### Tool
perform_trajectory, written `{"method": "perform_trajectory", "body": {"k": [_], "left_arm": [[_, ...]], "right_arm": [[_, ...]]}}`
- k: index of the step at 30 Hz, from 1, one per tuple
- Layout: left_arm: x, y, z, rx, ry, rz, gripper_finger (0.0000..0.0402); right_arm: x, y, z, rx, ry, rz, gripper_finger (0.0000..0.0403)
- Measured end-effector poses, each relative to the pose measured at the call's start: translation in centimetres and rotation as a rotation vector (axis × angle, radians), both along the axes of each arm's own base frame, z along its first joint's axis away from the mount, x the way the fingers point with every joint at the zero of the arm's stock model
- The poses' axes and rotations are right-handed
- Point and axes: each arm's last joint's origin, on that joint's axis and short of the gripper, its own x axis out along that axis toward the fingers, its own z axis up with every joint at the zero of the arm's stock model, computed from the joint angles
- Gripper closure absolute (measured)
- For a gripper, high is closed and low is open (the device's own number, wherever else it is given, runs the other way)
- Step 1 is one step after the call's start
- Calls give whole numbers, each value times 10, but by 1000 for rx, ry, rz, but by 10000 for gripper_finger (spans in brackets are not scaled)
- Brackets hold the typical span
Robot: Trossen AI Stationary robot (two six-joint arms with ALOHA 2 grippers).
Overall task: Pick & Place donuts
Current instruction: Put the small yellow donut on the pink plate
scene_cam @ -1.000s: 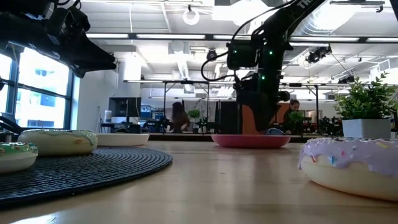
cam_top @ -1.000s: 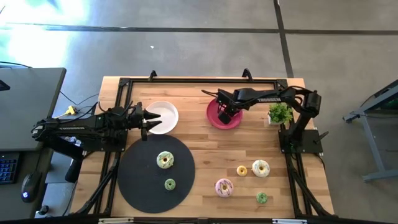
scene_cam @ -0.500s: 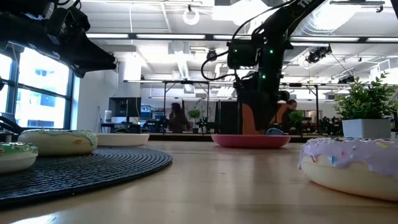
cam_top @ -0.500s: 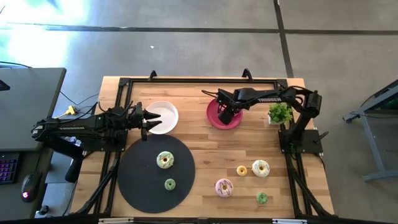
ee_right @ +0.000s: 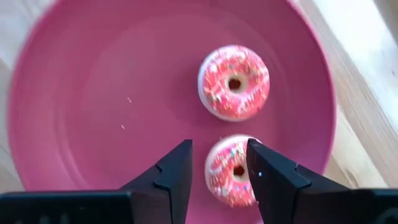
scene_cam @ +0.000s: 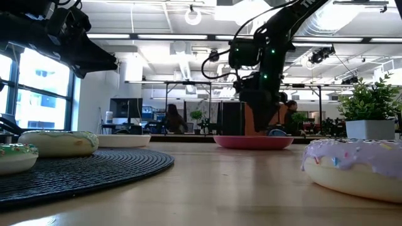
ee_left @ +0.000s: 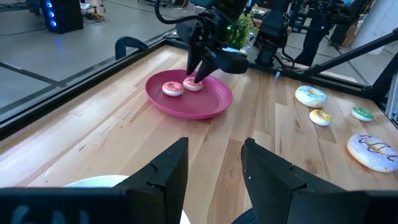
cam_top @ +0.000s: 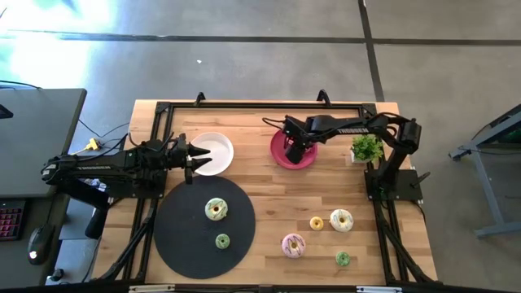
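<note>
Nearest the front edge of the wooden table [cam_top: 269, 195] we saw a tiny green donut [cam_top: 343, 259] and a larger pink-iced sprinkled donut [cam_top: 293, 244], with a small yellow donut [cam_top: 317, 223] just beside a larger white-iced donut [cam_top: 341, 220] a little farther back. To the left, on the round black woven mat [cam_top: 175, 236], lay a second small green donut [cam_top: 222, 241] and, behind it, a larger cream-iced donut [cam_top: 215, 209]. Farther back, the left gripper [cam_top: 194, 160] hovered at the near left rim of the round white plate [cam_top: 216, 148], its 2 fingers [ee_left: 168, 177] spread apart and holding nothing. Farthest back, on the round pink-red plate [ee_right: 74, 124], lay 2 small pink-iced donuts close together: one [ee_right: 234, 81] toward the plate's middle and another [ee_right: 229, 168] just beside it. The right gripper [ee_right: 217, 171] hung directly over that second donut, its fingers [ee_right: 177, 171] parted on either side of it; we could not tell whether they touched it. A small green potted plant [cam_top: 366, 148] stood just to the right of the pink-red plate, near the right arm's base.
</note>
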Motion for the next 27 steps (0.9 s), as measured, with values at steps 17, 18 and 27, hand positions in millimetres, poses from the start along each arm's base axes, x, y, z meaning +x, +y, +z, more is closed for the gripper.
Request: {"method": "perform_trajectory", "body": {"k": [17, 18, 27], "left_arm": [[0, 0, 0, 0, 0, 1, 259], [0, 0, 0, 0, 1, 1, 259], [0, 0, 0, 0, 1, 1, 259]], "right_arm": [[4, 7, 58, 265, 5, 150, 263], [2, 9, 63, 294, 28, 136, 263], [-7, 64, 97, 415, 236, 124, 263]]}}
